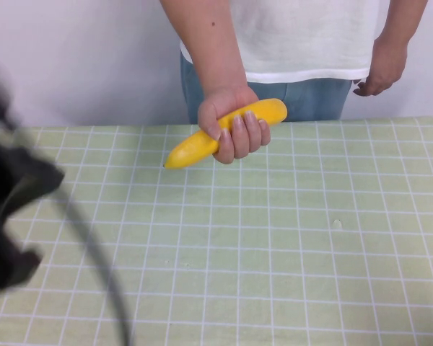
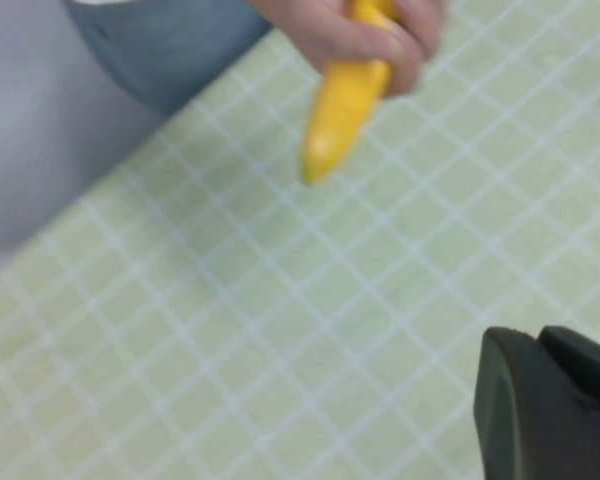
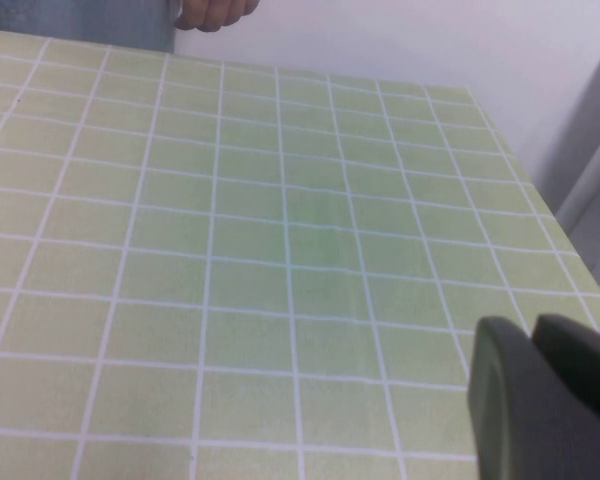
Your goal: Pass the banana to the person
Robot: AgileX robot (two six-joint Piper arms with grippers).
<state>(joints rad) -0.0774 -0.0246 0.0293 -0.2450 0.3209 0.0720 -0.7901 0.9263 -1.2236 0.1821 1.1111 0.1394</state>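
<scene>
Looking down from above, the banana (image 1: 224, 133) sits in the person's (image 1: 303, 43) fist at the far edge of the table (image 1: 289, 238), held level above the checked cloth, so the handover looks done. At the near left, the left gripper (image 1: 14, 216) is a dark blur well apart from the fruit; its fingers are shut.

From the left wrist, the banana (image 2: 345, 105) pokes out of the hand (image 2: 365, 35) over the cloth, and only a dark gripper corner (image 2: 545, 405) shows.

From the right wrist, the right gripper (image 3: 545, 400) hangs over bare cloth, seemingly parked; it is shut too.
</scene>
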